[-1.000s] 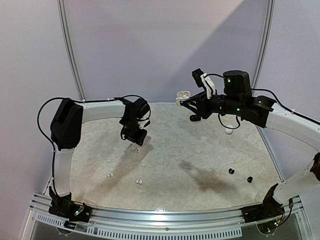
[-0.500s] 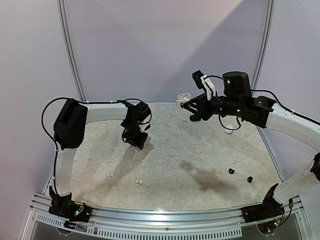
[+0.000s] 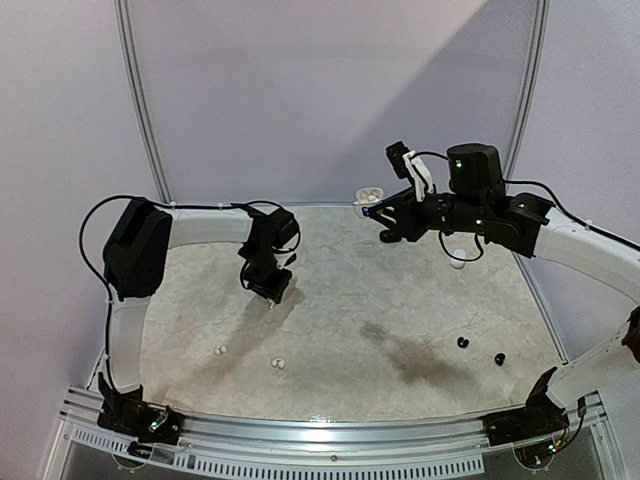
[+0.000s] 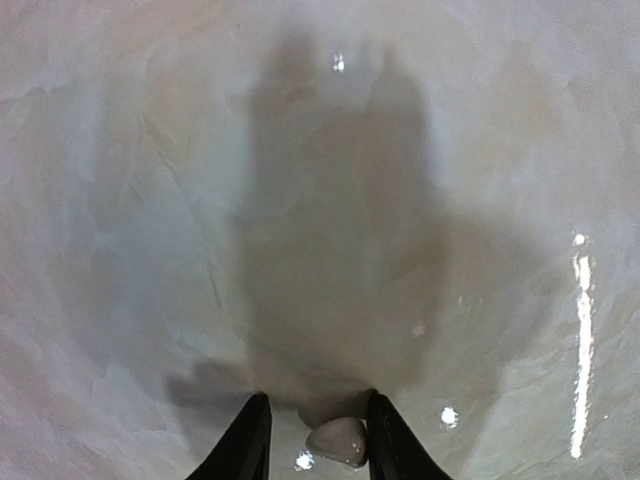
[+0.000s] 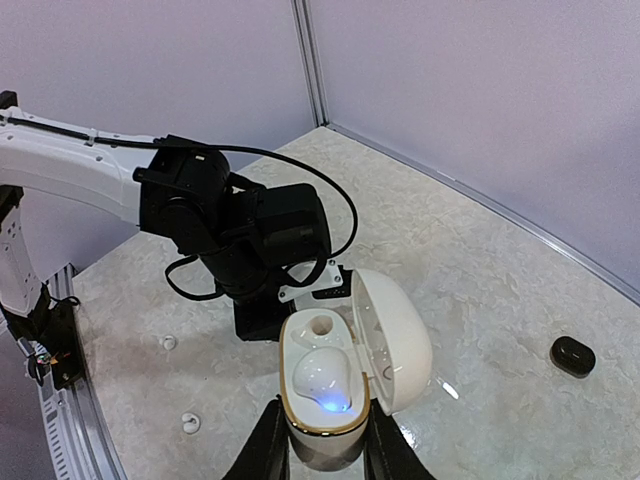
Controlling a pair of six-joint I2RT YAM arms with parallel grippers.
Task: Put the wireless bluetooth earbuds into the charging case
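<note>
edged the left gripper (image 4: 318, 425) around a white earbud (image 4: 338, 442), could not tell whether clenched; kept the right gripper (image 5: 325, 450) clamped on the open charging case (image 5: 345, 365), one socket free for it.

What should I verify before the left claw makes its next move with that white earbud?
1. The white earbud lies between the fingers of the left claw: ok.
2. Fingers closed on it: not ok, a gap shows on one side.
3. The right claw clamps the charging case: ok.
4. The lid is swung open: ok.
5. One socket is free: ok. The other holds a seated earbud glowing blue.
6. White earbud lifted off the table: not yet.
</note>
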